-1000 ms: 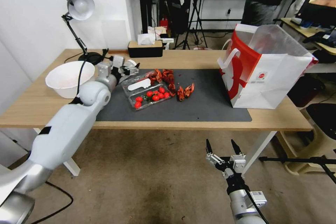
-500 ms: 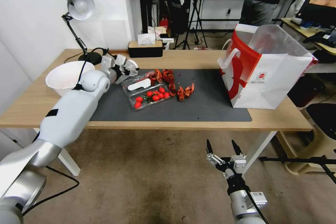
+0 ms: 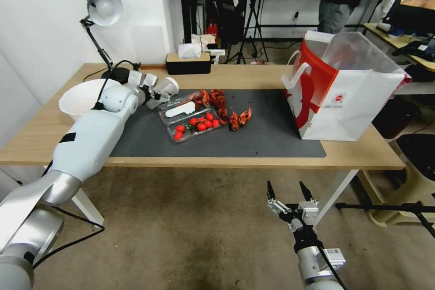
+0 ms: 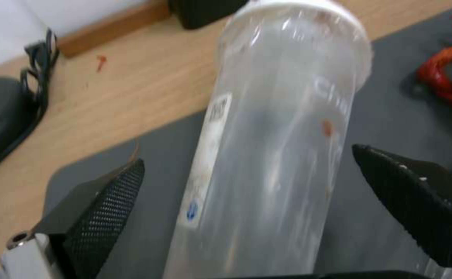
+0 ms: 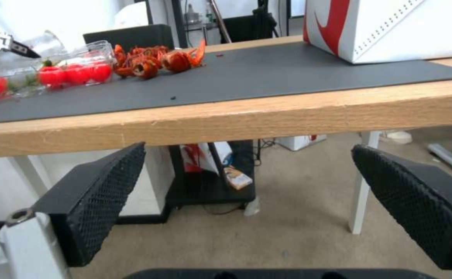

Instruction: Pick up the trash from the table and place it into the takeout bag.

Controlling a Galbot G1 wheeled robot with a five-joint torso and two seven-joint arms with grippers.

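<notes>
A clear plastic cup lies tipped over at the far left corner of the dark mat on the table. My left gripper is open around the cup, and both fingers stand clear of its wall. Red crayfish shells and a clear tray of cherry tomatoes sit mid-mat. A pale round bowl stands at the left, partly behind my arm. The takeout bag stands open at the right. My right gripper hangs open and empty below the table's front edge.
A desk lamp and a black tissue box stand along the table's far edge. The lamp's cable lies close to the cup. The mat between the shells and the bag is bare. Tripods and a person stand behind the table.
My left arm has swung further left over the table and turned at the wrist, with its gripper coming down around the cup. The right arm has not moved.
</notes>
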